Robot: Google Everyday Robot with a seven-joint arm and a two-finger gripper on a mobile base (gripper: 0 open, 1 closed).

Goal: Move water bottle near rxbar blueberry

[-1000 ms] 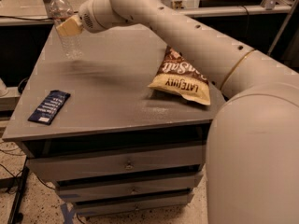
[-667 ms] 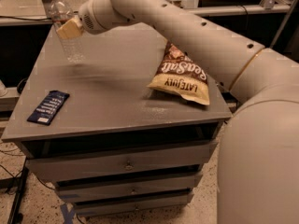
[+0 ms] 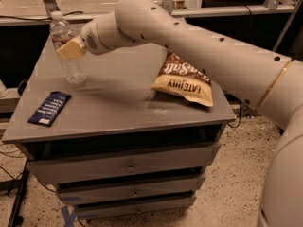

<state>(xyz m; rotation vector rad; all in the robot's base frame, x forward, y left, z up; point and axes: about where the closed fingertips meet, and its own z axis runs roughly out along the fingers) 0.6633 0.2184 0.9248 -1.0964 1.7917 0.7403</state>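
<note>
At the far left of the camera view, on the grey cabinet top [image 3: 118,105]: water bottle [image 3: 72,70], upright, white cap uppermost, base down at the surface (whether resting on it or held just clear, cannot tell). Clear ribbed lower body showing below the label band. Across that band: gripper [image 3: 64,52], tan fingers [image 3: 73,47] clamped on the bottle from the right, one pad lying over the front of the label. Behind the gripper, cream-coloured arm [image 3: 199,46], coming in from the right edge, crossing over the far half of the top and thickening towards the near right corner of the view.

Near left on the same top: rxbar blueberry [image 3: 49,108], flat, dark blue with white lettering, lying at a slight slant close to the left edge. Sits nearer than the bottle and a little left of it; near each other but apart, bare grey surface between them.

Right of centre: chip bag [image 3: 183,79], brown and cream, lying flat with its lettering upside down, far end tucked under the arm, well apart from both bottle and bar.

Below the top: stack of grey drawers [image 3: 128,167] with small knobs, speckled floor [image 3: 232,174] beneath and to the right.
</note>
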